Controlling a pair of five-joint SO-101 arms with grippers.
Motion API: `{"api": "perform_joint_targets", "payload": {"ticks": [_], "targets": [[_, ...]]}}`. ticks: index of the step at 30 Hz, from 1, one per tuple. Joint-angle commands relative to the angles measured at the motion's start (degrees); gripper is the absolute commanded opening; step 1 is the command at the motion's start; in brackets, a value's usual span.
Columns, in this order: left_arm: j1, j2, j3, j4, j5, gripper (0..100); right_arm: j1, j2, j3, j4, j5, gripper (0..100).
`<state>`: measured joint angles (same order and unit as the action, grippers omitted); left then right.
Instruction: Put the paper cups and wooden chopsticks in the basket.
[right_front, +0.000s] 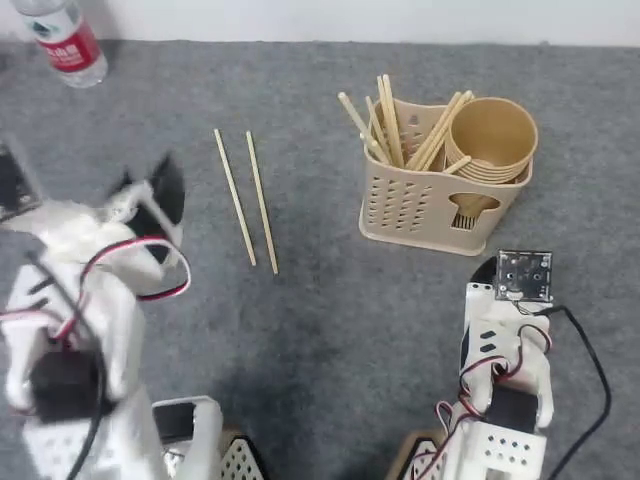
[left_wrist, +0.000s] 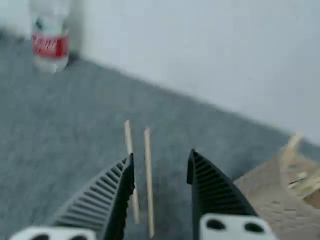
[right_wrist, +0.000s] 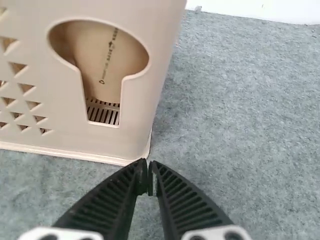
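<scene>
Two loose wooden chopsticks (right_front: 248, 200) lie side by side on the grey carpet, left of the beige basket (right_front: 420, 215). The basket holds stacked paper cups (right_front: 492, 140) and several chopsticks (right_front: 395, 125) standing upright. My left gripper (right_front: 148, 183) is open, short of the loose pair and to its left. In the left wrist view the chopsticks (left_wrist: 148, 180) show between the spread fingers of the left gripper (left_wrist: 161, 159). My right gripper (right_wrist: 148, 175) is shut with nothing in it, just in front of the basket's (right_wrist: 75, 130) near wall. A cup (right_wrist: 102, 60) shows through the wall's cut-out.
A plastic bottle (right_front: 65, 40) with a red label stands at the far left corner, also visible as the bottle (left_wrist: 50, 40) beyond the chopsticks. The right arm (right_front: 505, 340) sits at the front right. Open carpet lies between the arms and right of the basket.
</scene>
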<state>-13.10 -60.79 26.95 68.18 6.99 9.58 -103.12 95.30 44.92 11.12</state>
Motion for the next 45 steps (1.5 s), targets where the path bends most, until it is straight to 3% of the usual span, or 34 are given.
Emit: {"api": "perform_joint_targets", "payload": {"ticks": [1, 7, 12, 17, 22, 28, 37, 45], "targets": [[-10.0, -0.6, 18.6, 0.9, 0.5, 17, -0.4, 0.0, -3.7, 0.3, -0.8, 14.3], [-15.5, -0.6, 41.4, -12.6, 0.1, 17, -5.3, 0.0, -10.1, 5.9, 7.2, 18.7], [-19.5, -0.3, 43.3, -18.6, -1.9, 17, -12.9, 0.1, -22.0, 12.9, 8.4, 18.7], [-23.1, -0.6, 48.5, -19.2, 3.6, 17, -24.1, 5.4, -28.9, 13.5, 10.6, 18.7], [-26.9, -0.6, 54.4, -25.9, 2.4, 17, -30.7, 28.1, -44.5, 9.0, 5.5, 18.7], [-27.1, -0.6, 54.3, -25.1, 2.5, 17, -41.3, 62.8, -71.9, 13.9, -2.7, 18.7], [-29.3, -0.7, 52.8, -23.3, 2.6, 9, -50.1, 97.1, -95.0, 15.0, -2.9, 18.7], [-27.4, -0.7, 52.9, -23.4, 2.6, 9, -49.4, 119.3, -105.1, 9.1, 0.1, 18.7]]}}
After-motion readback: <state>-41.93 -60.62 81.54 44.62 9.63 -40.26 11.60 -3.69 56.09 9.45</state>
